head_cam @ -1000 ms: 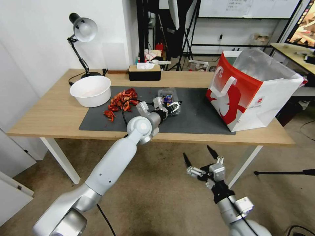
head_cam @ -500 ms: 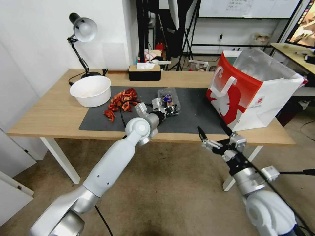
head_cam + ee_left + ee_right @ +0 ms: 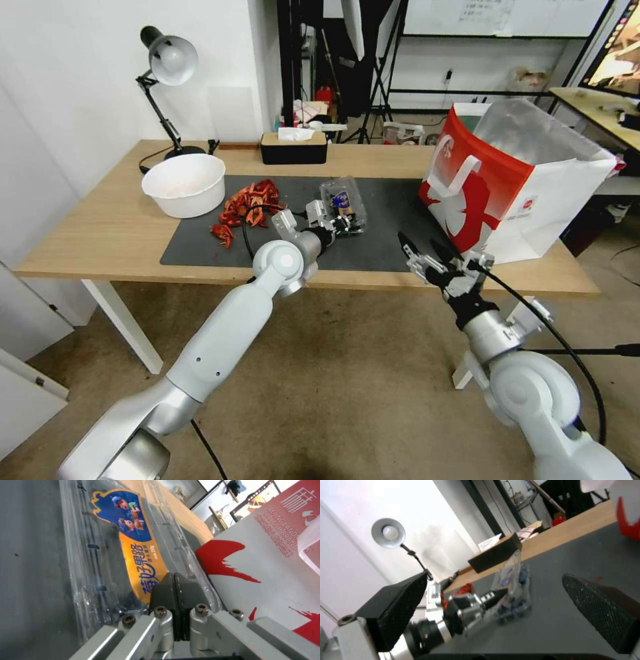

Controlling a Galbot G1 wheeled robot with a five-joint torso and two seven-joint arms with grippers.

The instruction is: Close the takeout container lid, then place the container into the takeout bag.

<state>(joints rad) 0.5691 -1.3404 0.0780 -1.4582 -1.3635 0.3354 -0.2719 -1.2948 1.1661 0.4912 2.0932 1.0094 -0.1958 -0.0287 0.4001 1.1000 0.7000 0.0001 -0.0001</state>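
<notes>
- Centrally, the left claw [image 3: 335,223] lies low over the dark mat [image 3: 393,233], its two black pads pressed together on the near edge of the clear lid [image 3: 110,542], as the left wrist view shows.
- The lid, with its orange-and-blue sticker, lies over the takeout container [image 3: 344,206], whose dark berries show through the plastic in the right wrist view.
- Step in hand, by judgement: closing the lid. The next move calls for pressing the lid down until the two halves snap shut, without dragging the light box across the mat.
- The right claw [image 3: 427,257] hovers at the near edge of the desk [image 3: 100,233], fingers spread apart and holding nothing, pointed toward the container from a little way off.
- The takeout bag [image 3: 513,180] stands upright on the right end of the desk, mouth open, well apart from the container; the mat between them carries nothing.
- Nearby things: a heap of red crayfish [image 3: 243,203] lies just left of the left claw, a white bowl [image 3: 185,185] beyond it, a black tissue box [image 3: 293,148] and a desk lamp [image 3: 167,73] farther back.
- Possible hindrance, by judgement: the bag's white handle [image 3: 460,175] hangs down the near face rather than over the mouth, so it should not obstruct; the crayfish sit close to the left arm's cable [image 3: 248,233].
</notes>
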